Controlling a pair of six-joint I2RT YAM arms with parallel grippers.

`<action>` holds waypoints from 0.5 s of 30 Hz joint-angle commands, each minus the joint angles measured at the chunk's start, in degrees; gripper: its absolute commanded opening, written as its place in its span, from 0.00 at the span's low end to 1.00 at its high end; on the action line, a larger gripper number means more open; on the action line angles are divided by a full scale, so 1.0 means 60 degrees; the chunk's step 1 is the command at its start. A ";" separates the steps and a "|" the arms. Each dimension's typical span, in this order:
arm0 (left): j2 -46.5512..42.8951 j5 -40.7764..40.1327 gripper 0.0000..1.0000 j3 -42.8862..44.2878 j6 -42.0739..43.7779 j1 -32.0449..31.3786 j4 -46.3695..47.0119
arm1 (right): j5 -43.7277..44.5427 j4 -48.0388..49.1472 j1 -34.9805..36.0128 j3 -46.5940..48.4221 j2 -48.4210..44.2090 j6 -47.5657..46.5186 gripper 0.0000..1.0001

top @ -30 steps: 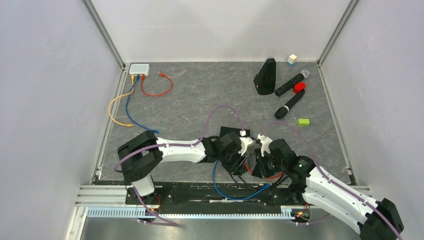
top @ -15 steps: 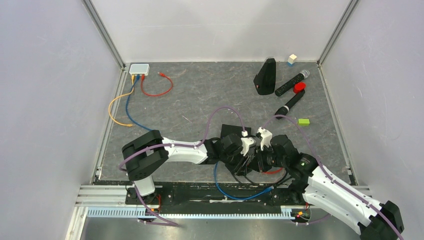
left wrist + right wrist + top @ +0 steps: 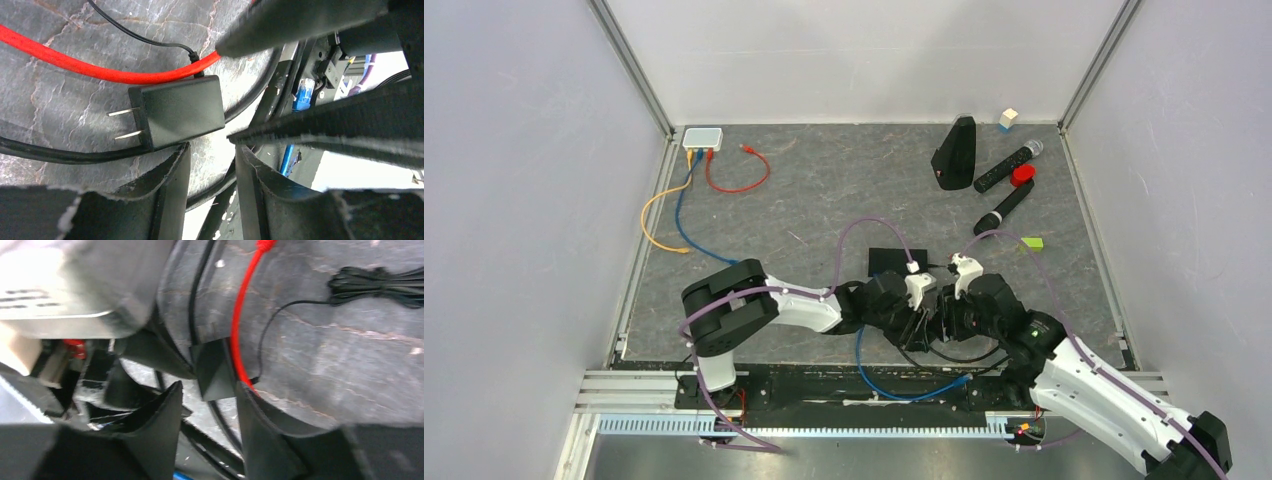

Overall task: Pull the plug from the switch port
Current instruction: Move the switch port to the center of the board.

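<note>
The left hand (image 3: pixel 211 150) and right hand (image 3: pixel 207 387) are both apart and empty, right by a black wall plug (image 3: pixel 175 112) and red cable (image 3: pixel 100 73). The switch (image 3: pixel 702 137) with its plugs (image 3: pixel 700 153) sits far ahead, to their left. They could grab the wrong plug or snag the cable.

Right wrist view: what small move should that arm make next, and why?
Probably ease the right tool forward a little, then close. Its fingers stand apart, and the black adapter lies on the table just beyond their tips, in line with the gap, beside the red cable. Whether this adapter is the plug meant, I cannot tell.
</note>
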 commanded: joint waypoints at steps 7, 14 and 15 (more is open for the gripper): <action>-0.0384 -0.0643 0.45 -0.0369 -0.0200 -0.0070 0.0416 | 0.1978 -0.0597 0.0059 0.0371 0.0069 -0.0044 0.56; -0.1160 -0.0950 0.46 -0.0292 0.0523 -0.0072 -0.0896 | 0.2398 -0.0726 0.0067 0.0137 0.0419 0.0817 0.57; -0.1257 -0.0916 0.46 -0.0302 0.0570 -0.0068 -0.0974 | 0.2469 -0.0614 0.0064 0.0129 0.0261 0.0935 0.57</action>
